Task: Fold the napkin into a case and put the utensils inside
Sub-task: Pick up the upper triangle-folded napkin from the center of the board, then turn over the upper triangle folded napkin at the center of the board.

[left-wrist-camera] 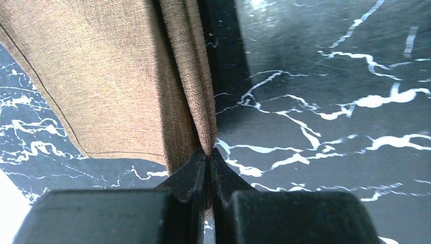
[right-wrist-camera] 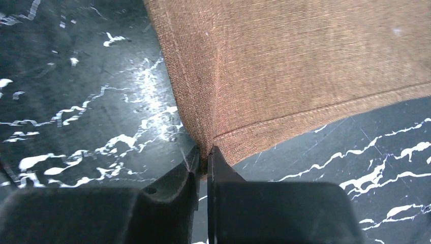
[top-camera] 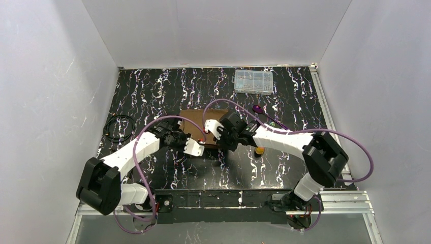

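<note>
Out from the near edge, toward mid-desk: pinching a bunched fold of the napkin (left-wrist-camera: 117, 76) with the left gripper (left-wrist-camera: 208, 155), jaws pressed together on the cloth. Just beside it, pinching a hemmed corner with the right gripper (right-wrist-camera: 203, 152), jaws likewise closed on fabric. Seemingly lifting that near side off the dark marbled desk (left-wrist-camera: 330, 76), with the rest lying toward the centre.

Judged as mid-fold: no finished case to be seen, more folding likely left.

Right of centre, loose on the desk: the gold-orange-headed utensil (top-camera: 259, 150). Further back, the purple-headed utensil (top-camera: 258, 108). Neither inside the cloth; both yet to be placed.

Near the far edge, right of middle: a clear compartment box (top-camera: 253, 81). By the left edge: a coiled black cable (top-camera: 118, 127).
</note>
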Robot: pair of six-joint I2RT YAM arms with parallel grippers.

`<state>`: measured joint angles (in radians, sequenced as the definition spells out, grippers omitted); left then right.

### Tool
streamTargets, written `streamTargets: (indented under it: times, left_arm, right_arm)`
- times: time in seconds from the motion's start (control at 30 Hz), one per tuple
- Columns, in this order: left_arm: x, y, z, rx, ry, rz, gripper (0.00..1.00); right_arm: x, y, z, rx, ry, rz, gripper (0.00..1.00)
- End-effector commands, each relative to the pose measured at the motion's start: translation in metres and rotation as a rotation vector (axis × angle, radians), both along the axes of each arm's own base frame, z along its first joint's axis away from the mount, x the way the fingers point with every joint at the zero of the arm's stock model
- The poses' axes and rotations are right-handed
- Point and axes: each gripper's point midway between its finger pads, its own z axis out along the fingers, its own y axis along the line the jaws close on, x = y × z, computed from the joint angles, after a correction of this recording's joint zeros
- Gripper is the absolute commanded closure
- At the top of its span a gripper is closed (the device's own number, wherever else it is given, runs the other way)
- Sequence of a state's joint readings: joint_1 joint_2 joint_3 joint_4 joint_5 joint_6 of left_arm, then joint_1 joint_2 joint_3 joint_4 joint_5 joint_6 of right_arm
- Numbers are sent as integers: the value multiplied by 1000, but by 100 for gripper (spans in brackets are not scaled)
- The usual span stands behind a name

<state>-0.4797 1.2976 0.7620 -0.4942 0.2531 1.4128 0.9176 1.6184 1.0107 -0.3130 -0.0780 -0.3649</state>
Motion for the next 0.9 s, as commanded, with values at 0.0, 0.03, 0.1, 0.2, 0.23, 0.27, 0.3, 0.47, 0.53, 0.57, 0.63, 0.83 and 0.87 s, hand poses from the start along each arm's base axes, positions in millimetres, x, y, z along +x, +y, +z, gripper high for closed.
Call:
streamTargets:
  times: [0.0,0.03,0.1,0.2,0.23,0.27,0.3,0.47,0.53,0.57,0.63,0.83,0.87]
  left_arm:
    - [-32,2,30,-42,68,-28,100]
    - [-39,1,38,-57,83,-37,100]
    - [-54,-2,54,-84,101,-43,100]
    - [-85,-5,80,-119,162,-52,100]
    - [-101,-6,93,-139,201,-52,100]
    - [-116,-8,107,-164,244,-51,100]
    - [-131,-8,123,-186,295,-50,100]
    - [-178,-9,187,-241,508,11,100]
    - [-186,-12,198,-260,557,21,100]
    - [-190,-13,201,-268,583,24,100]
    - [-191,-17,198,-259,645,45,100]
    - [-131,-19,125,-158,701,125,100]
    - [-112,-21,111,-146,698,146,100]
  right_arm:
    - [-10,9,58,117,50,-63,99]
    - [-16,8,64,122,73,-71,99]
    - [-32,6,74,133,111,-76,99]
    - [-62,6,92,167,209,-84,99]
    - [-77,5,100,168,244,-79,99]
    - [-91,5,110,184,282,-71,99]
    - [-104,7,122,204,309,-59,99]
    - [-136,3,193,324,402,-79,99]
    - [-141,3,209,353,418,-77,99]
    - [-141,3,210,350,425,-74,99]
    - [-134,2,199,315,430,-76,99]
    - [-33,-10,122,222,513,-290,99]
    - [-16,-10,107,206,520,-324,99]
